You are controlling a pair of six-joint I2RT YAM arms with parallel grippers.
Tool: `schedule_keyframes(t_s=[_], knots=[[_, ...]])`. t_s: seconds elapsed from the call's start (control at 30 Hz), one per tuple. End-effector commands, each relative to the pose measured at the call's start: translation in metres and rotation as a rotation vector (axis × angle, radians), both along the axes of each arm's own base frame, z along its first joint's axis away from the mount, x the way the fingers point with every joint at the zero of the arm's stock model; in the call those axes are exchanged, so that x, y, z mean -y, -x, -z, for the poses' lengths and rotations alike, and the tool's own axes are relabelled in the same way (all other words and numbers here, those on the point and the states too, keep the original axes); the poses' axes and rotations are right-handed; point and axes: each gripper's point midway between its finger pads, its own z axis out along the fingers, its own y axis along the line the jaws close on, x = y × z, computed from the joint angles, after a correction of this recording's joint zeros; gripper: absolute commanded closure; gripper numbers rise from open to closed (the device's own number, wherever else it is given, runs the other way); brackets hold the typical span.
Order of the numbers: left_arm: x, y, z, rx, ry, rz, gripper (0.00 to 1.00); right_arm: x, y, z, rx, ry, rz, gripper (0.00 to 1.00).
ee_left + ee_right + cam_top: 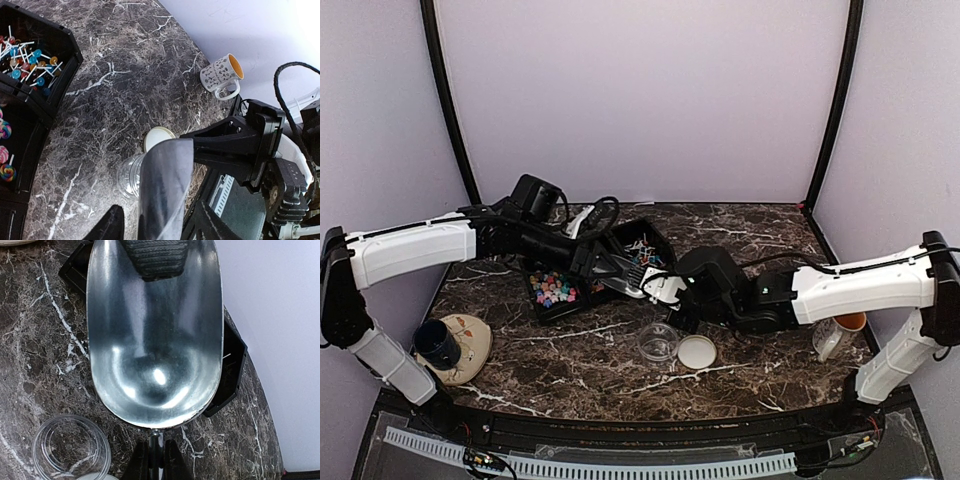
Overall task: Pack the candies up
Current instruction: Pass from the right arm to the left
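Observation:
My right gripper (670,290) (155,452) is shut on the thin handle of a metal scoop (636,277) (155,335), whose bowl is empty. My left gripper (612,268) (159,210) is open, with its fingers on either side of the scoop's front lip (165,185). One ridged finger pad (156,255) lies inside the bowl. The small pastel candies (552,288) fill a compartment of the black tray (656,233), left of the scoop. A clear empty jar (658,342) (129,175) (70,447) stands in front of the scoop.
The jar's white lid (697,351) (157,137) lies beside it. Lollipops (642,255) (25,60) fill other tray compartments. A patterned mug (835,335) (222,72) stands at the right. A dark blue cup (438,343) sits on a plate at the near left.

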Motion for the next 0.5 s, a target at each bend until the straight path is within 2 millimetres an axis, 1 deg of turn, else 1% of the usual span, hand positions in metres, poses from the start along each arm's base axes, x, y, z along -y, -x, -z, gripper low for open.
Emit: schedule_keyframes(t_s=[0.0, 0.17, 0.27, 0.37, 0.47], knots=[[0.0018, 0.0025, -0.0004, -0.009, 0.035, 0.013, 0.54, -0.0121, -0.0022, -0.0173, 0.047, -0.043, 0.003, 1.0], [0.001, 0.004, 0.0045, -0.019, 0.033, 0.014, 0.59, -0.0109, 0.0019, -0.0156, 0.047, -0.036, -0.008, 1.0], [0.0009, 0.0055, 0.0058, -0.023, 0.032, 0.018, 0.66, -0.0086, 0.0023, -0.0166, 0.052, -0.036, -0.005, 1.0], [0.0004, 0.0062, 0.0072, -0.024, 0.03, 0.021, 0.76, -0.0066, 0.0019, -0.0167, 0.059, -0.033, -0.001, 1.0], [0.0001, 0.0065, 0.0093, -0.026, 0.027, 0.02, 0.83, -0.0058, 0.0022, -0.0146, 0.06, -0.023, -0.003, 1.0]])
